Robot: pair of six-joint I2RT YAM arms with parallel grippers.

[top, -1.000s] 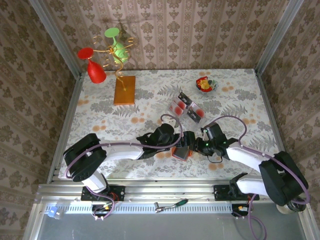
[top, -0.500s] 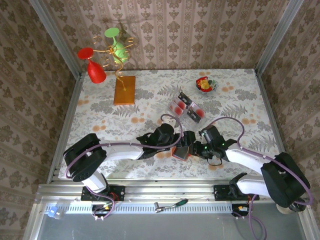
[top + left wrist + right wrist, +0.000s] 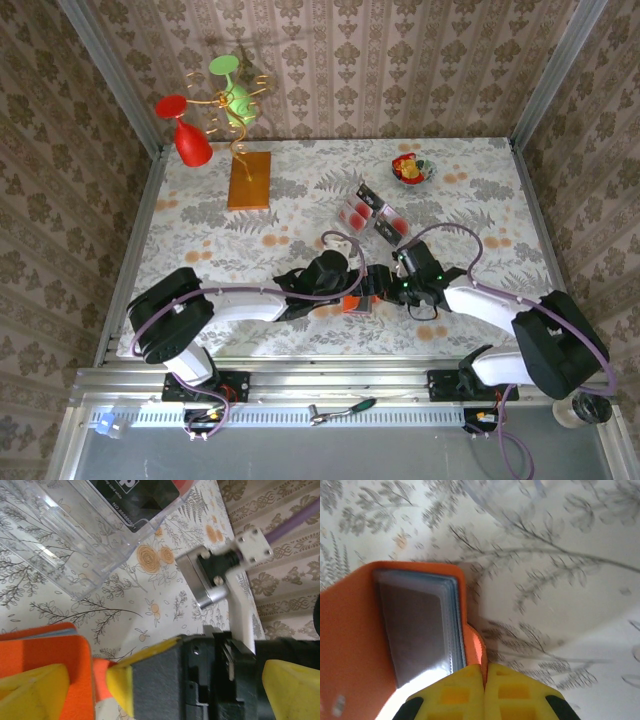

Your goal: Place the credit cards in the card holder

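Observation:
The orange card holder (image 3: 355, 630) lies open near the table's front middle, its grey-blue pockets (image 3: 415, 625) showing. My right gripper (image 3: 484, 680) is shut on the holder's thin orange edge flap (image 3: 476, 647). In the top view the card holder (image 3: 353, 303) peeks out below my right gripper (image 3: 381, 287) and left gripper (image 3: 354, 284), which meet over it. My left gripper (image 3: 165, 687) is open, its yellow fingers (image 3: 35, 690) straddling the right gripper's black body, with the holder (image 3: 45, 647) beside its left finger. The credit cards (image 3: 358, 212) stand in a clear tray; one black-banded card (image 3: 145, 495) shows there.
The clear plastic tray (image 3: 385, 222) sits just beyond both grippers, its near wall (image 3: 75, 555) close to the left wrist. A wooden board (image 3: 249, 181) with a wire stand and red and green glasses stands back left. A small bowl (image 3: 412, 169) sits back right.
My right gripper has closed fully onto the card holder's edge and shifted slightly left and away from the front. The left arm has barely moved and stays open.

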